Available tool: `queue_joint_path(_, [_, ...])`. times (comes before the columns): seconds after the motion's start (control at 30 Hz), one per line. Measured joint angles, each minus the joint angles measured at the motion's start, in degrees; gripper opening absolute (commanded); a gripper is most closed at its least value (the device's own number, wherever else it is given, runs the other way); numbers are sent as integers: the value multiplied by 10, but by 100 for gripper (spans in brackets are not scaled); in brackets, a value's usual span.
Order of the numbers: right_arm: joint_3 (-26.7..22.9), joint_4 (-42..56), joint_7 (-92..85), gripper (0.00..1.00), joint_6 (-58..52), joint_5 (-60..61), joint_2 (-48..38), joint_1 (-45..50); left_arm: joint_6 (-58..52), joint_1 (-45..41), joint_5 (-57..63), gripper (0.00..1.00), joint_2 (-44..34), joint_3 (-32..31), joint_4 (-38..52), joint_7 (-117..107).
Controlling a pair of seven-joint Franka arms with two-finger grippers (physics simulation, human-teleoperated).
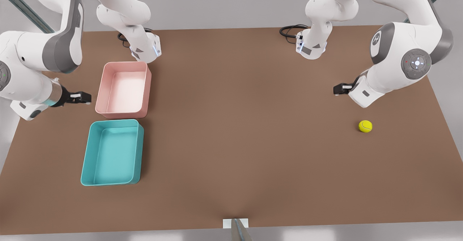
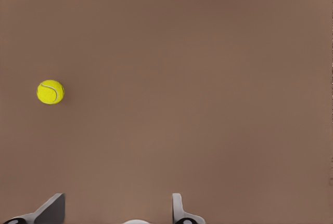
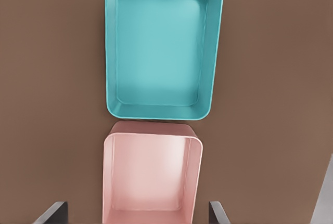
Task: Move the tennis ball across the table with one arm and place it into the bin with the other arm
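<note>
Resting fuzzy round tennis ball (image 1: 365,126), matte table (image 1: 235,143)

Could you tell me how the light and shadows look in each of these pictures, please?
Front view: soft, even light; the teal bin and pink bin cast faint shadows toward the view's right. Left wrist view: the tennis ball has only a faint shadow on the table. Right wrist view: pale sheen on both bin floors, no hard glare.

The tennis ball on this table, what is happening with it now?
Nothing holds it yet. The tennis ball lies on the table near the left gripper, which is open above the tabletop. The right gripper, also open, waits beside the pink bin and the teal bin.
</note>
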Motion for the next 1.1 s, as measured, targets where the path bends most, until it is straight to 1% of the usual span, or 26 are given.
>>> queue_joint_path(0.03, [0,-3,0,100,8,-2,-1,0,5,0,0,86,0,0,0,-3])
queue_joint_path(0.07, [0,-5,1,100,16,-3,-1,0,9,0,-2,46,1,1,0,-5])
queue_joint_path(0.1, [0,-3,1,100,22,-4,5,0,13,0,-6,22,1,5,-3,-5])
queue_joint_path(0.17, [-3,4,1,100,31,2,19,1,34,4,-10,21,8,29,-28,10])
queue_joint_path(0.23, [-3,5,2,100,40,7,30,3,76,24,-9,21,30,55,-72,55])
queue_joint_path(0.33, [-2,-1,3,100,55,9,38,9,143,74,-12,21,81,111,-127,182])
queue_joint_path(0.43, [-3,-7,3,100,64,4,40,5,226,133,-16,21,134,137,-158,344])
queue_joint_path(0.53, [-4,-10,4,100,65,-2,31,-5,305,164,-19,21,163,148,-197,503])
queue_joint_path(0.63, [-4,-10,3,100,65,-4,31,-5,361,177,-17,21,201,152,-205,649])
queue_joint_path(0.7, [-5,-14,2,100,67,-4,31,-7,390,183,-7,21,213,156,-208,734])
queue_joint_path(0.77, [-5,-17,2,100,68,-5,32,-8,424,190,2,21,217,158,-229,808])
queue_joint_path(0.9, [-6,-26,1,100,68,-5,32,-9,473,196,37,21,218,158,-252,904])
queue_joint_path(1.1, [-6,-27,0,100,67,-6,32,-8,536,195,55,21,227,157,-269,981])
